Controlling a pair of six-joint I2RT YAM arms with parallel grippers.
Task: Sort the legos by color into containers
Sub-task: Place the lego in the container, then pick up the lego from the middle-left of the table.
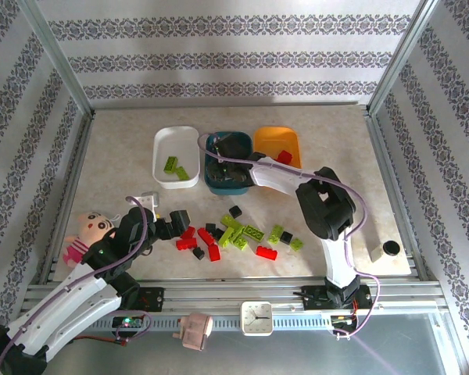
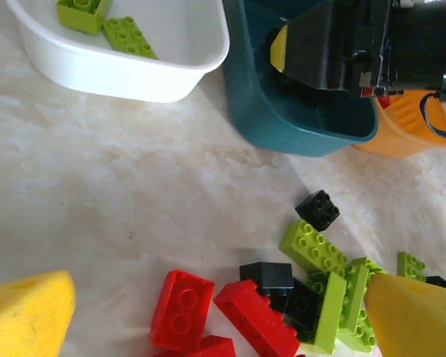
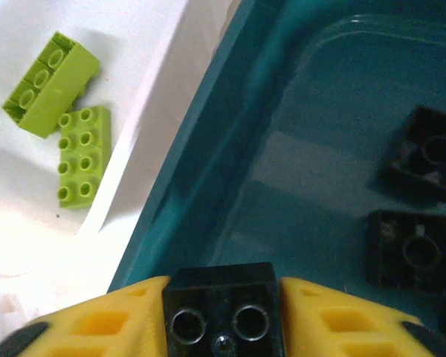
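Black brick in right hand, lower edge cut off

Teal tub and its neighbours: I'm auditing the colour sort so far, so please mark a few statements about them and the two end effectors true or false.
1. The right end effector grips a black brick over the teal tub. True.
2. The white tub holds red bricks. False: it holds two lime green bricks.
3. Black bricks already lie in the teal tub. True.
4. The left end effector is shut on a green brick. False: it is open and empty above the loose pile.
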